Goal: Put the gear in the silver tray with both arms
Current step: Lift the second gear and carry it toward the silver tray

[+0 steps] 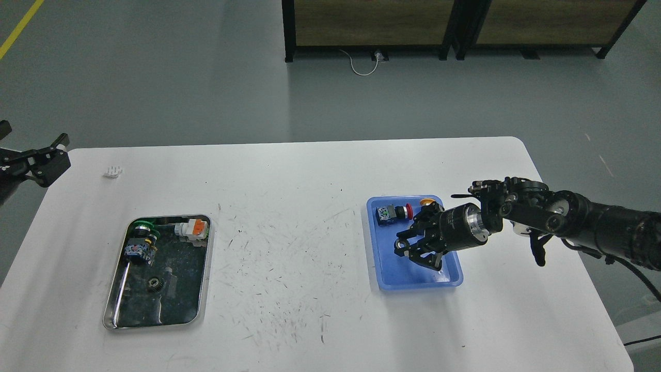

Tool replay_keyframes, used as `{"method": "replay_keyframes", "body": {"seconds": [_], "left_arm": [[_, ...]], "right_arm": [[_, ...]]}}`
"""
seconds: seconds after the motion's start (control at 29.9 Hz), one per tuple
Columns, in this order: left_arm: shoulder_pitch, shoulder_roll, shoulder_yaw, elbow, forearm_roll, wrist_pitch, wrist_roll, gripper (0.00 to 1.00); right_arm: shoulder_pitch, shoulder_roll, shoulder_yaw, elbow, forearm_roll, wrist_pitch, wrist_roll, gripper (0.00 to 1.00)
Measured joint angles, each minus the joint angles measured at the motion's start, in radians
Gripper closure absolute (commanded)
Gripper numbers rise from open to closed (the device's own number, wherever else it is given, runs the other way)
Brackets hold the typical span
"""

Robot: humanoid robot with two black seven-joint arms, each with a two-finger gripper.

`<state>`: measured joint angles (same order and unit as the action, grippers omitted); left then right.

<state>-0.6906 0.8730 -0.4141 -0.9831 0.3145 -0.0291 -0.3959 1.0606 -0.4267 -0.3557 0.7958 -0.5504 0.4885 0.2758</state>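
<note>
My right gripper (413,248) hovers over the middle of the blue plastic tray (413,285). Its fingers are closed around a small dark gear (400,249), held just above the tray floor. The silver tray (204,289) lies at the left of the white table. It holds another dark gear (153,283), a green and black part (140,243) and a white and orange connector (192,228). My left gripper (36,155) hangs off the table's far left edge, well away from both trays, fingers spread and empty.
The blue tray also holds a blue and red button part (392,213) and a yellow-capped part (427,201) at its far end. A small white piece (112,171) lies at the table's far left. The scuffed table middle (289,248) separates the trays.
</note>
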Motion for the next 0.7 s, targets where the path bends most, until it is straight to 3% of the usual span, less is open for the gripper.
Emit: {"method": "replay_keyframes", "body": {"seconds": [0.7], "left_arm": [[0.003,-0.004,0.001,-0.005,-0.001,0.015,0.000,0.02]], "right_arm": [[0.065,0.359,-0.100,-0.038,0.036,0.000,0.007,0.73]]}}
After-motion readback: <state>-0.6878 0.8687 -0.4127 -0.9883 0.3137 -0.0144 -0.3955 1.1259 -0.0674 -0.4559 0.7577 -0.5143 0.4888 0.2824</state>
